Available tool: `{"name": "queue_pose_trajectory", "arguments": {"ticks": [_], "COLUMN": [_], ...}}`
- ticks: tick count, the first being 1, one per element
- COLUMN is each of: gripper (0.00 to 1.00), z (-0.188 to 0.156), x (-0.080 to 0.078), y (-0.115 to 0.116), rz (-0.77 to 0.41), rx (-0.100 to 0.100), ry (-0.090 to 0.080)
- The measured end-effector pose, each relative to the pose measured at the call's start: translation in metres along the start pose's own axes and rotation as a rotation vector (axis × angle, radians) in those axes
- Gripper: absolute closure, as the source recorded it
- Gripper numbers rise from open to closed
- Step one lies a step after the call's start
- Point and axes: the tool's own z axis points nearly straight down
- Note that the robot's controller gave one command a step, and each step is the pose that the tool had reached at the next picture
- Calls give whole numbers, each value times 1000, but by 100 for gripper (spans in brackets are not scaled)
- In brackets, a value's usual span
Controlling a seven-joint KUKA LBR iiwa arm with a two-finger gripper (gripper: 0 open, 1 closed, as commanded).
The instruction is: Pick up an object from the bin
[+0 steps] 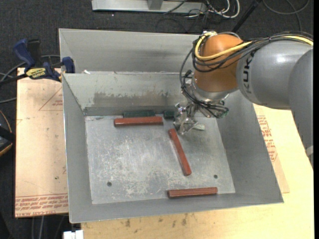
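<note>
A slanted red stick [180,153] lies on the floor of the grey bin [75,148]. The gripper [185,121] is low over the top end of that stick. Beside that top end, away from the arm, a second red stick [138,121] lies flat, with a dark green stick [145,113] just behind it. Below the slanted stick's bottom end, a third red stick [192,192] lies by the front wall.

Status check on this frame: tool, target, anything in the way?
Tool low at back right of bin. Over upper end of diagonal red-brown bar. Close by, toward view's left: dark green bar, second red-brown bar.
</note>
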Motion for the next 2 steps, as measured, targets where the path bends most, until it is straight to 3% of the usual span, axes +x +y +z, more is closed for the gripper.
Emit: {"name": "queue_pose_trajectory", "arguments": {"ticks": [1, 2], "gripper": [0, 0], "z": [8, 8], "x": [4, 4], "y": [5, 4], "rz": [-1, -1], "rx": [-14, -14], "ry": [16, 16]}}
